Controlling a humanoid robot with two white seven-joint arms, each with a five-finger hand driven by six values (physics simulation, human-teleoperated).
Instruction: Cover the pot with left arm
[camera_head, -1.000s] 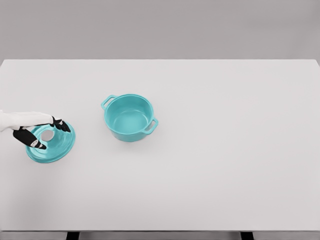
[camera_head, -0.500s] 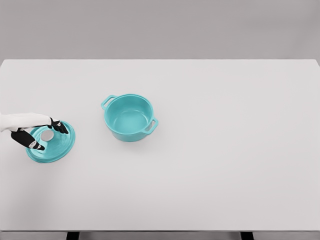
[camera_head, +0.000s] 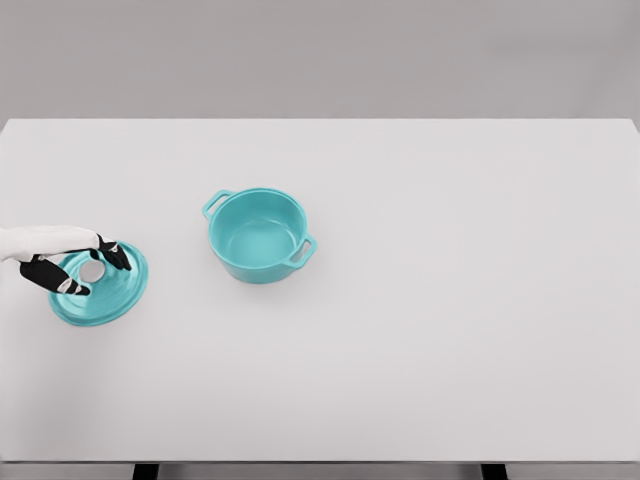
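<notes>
A teal pot (camera_head: 258, 236) with two side handles stands open and empty on the white table (camera_head: 450, 300), left of the middle. Its teal lid (camera_head: 103, 292) lies far to the left, near the table's left edge, with a grey knob (camera_head: 92, 270) on top. My left hand (camera_head: 88, 268) comes in from the left edge, and its black fingertips (camera_head: 115, 256) are curled around the knob from both sides. The pot is well apart from the hand, to its right.
The table's left edge runs close beside the lid. A grey wall stands behind the table.
The left hand's fingers have drawn in around the knob. The lid has shifted slightly up and to the left in the picture. The pot has not moved.
</notes>
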